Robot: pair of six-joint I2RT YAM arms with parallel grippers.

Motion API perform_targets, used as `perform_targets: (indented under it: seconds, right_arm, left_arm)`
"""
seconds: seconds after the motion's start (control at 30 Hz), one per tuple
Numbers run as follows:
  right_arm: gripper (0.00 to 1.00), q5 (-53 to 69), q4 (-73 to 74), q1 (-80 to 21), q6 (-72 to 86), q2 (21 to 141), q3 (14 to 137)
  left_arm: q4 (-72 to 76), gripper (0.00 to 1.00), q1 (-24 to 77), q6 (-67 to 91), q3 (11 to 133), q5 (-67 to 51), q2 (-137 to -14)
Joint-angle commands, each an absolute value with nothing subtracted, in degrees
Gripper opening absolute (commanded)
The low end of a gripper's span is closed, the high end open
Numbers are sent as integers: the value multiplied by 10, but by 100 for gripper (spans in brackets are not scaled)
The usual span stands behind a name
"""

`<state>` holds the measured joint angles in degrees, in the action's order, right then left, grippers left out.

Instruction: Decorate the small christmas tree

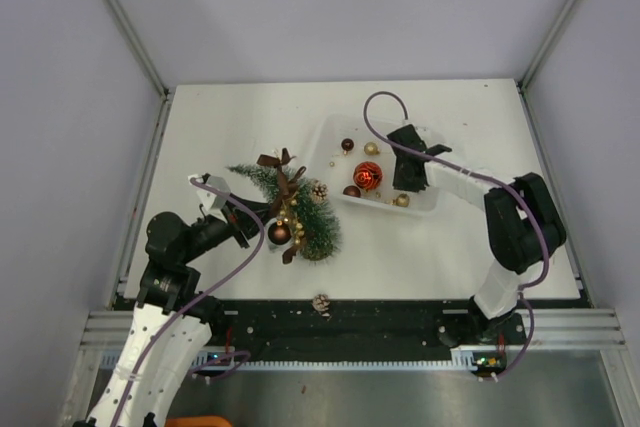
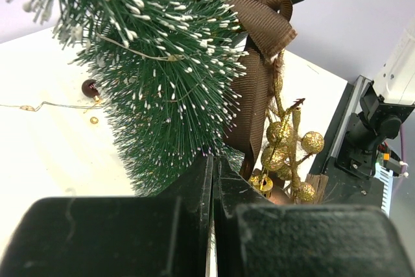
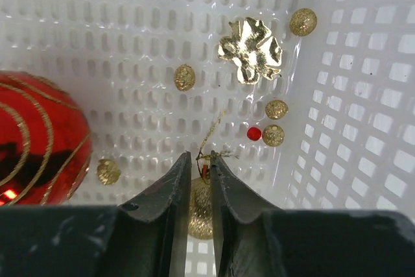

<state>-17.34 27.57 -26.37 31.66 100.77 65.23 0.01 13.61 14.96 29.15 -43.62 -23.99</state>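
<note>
The small christmas tree (image 1: 300, 212) stands upright on the white table, with a brown ribbon (image 1: 282, 172), a gold berry sprig (image 1: 292, 217) and a dark bauble (image 1: 279, 233) on it. In the left wrist view the tree (image 2: 162, 63) fills the frame, and my left gripper (image 2: 213, 160) is shut with its tips in the lower bristles and nothing seen between them. My right gripper (image 3: 201, 160) reaches into the white tray (image 3: 363, 95). Its jaws are closed narrowly on the cap and string of a gold glitter bauble (image 3: 201, 215).
The tray (image 1: 335, 132) also holds a red gold-striped bauble (image 3: 35, 141), a gold foil bow (image 3: 249, 50), small gold beads and a red bead (image 3: 254, 133). A pinecone (image 1: 321, 302) lies at the table's near edge. A small dark red bauble (image 2: 89, 87) and a thin wire (image 2: 45, 105) lie beside the tree.
</note>
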Motion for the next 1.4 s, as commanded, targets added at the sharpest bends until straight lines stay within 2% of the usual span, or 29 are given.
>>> perform_targets:
  seconds: [0.0,0.13,0.27,0.6,1.03,1.17,1.27,1.37]
  right_arm:
    - [13,-163,274,-260,310,933,660]
    - [4,-170,285,-260,299,911,670]
    - [0,-187,291,-261,287,914,678]
    - [0,-232,293,-260,265,1000,736]
    - [0,-202,248,-261,265,1059,777]
    - [4,-192,229,-262,258,1074,781]
    - [16,-186,213,-262,256,1078,779]
    - [33,-180,200,-261,252,1073,772]
  left_arm:
    - [36,0,139,152,291,-428,-236]
    - [43,0,139,152,289,-425,-237]
    - [46,0,139,155,282,-426,-233]
    - [33,0,139,154,281,-431,-225]
    - [16,0,139,151,284,-405,-236]
    - [16,0,139,152,280,-392,-242]
    - [16,0,139,153,281,-391,-244]
    - [13,0,139,154,284,-391,-244]
